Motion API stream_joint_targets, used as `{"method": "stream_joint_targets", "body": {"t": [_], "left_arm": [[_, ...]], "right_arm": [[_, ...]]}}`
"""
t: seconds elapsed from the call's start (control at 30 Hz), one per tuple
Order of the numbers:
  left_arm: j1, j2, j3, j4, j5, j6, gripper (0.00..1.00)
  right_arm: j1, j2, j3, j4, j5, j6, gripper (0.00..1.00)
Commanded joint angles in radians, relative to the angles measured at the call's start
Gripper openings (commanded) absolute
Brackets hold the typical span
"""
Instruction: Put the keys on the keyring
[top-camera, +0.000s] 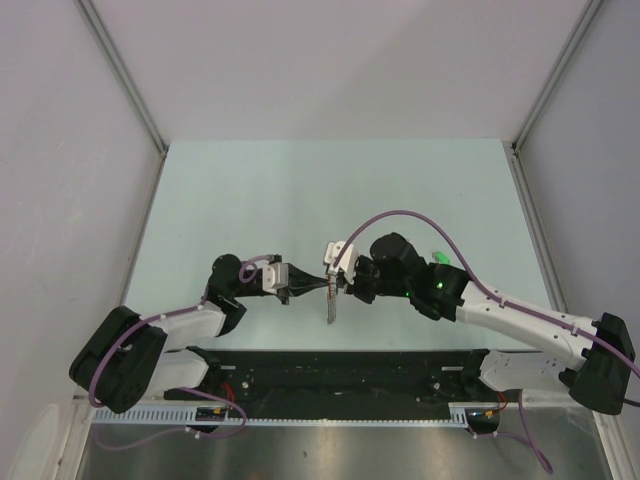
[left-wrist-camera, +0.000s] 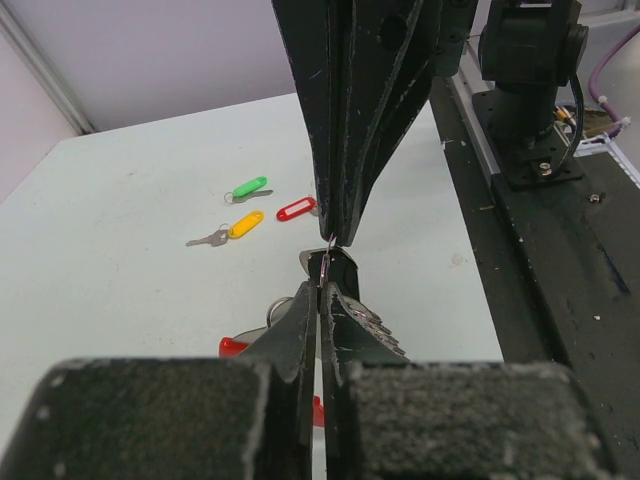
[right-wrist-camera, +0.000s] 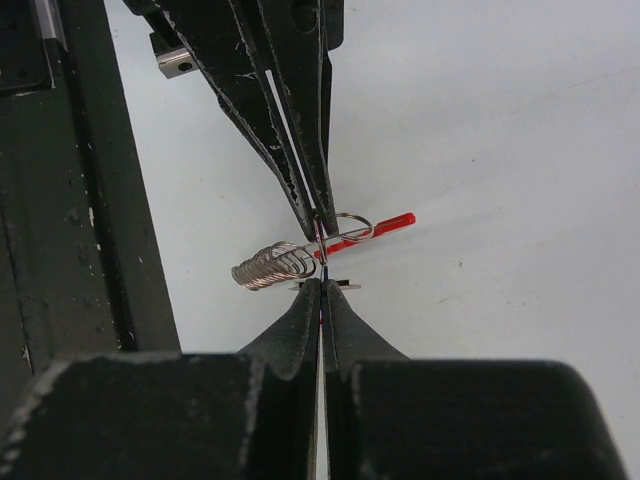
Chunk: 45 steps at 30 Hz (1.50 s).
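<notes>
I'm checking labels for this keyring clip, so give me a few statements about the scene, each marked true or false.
1. The green key, the yellow key and the red key lie loose on the table. True.
2. The left gripper and the right gripper stand wide open. False: both have their jaws shut, and they meet tip to tip.
3. The keyring lies flat beside the green key. False: it sits at the gripper tips, apart from those three keys.
4. The grippers meet over the near half of the table. True.
</notes>
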Motion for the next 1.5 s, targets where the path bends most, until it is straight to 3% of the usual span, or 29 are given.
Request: {"method": "stream_joint_targets", "body": {"t": [0.0,1.47], "left_arm": [[0.002,-0.014,0.007,0.071,0.007,0.036,0.01],[-0.029,-0.003,0.035,-0.004,0.065,0.089,0.0]], "right_arm": [[-0.007,0.004,0.043,0.038,-0.038,0.019,0.0],[-0.014,0.023,0.055,0.028,-0.095,0.002,0.0]]}}
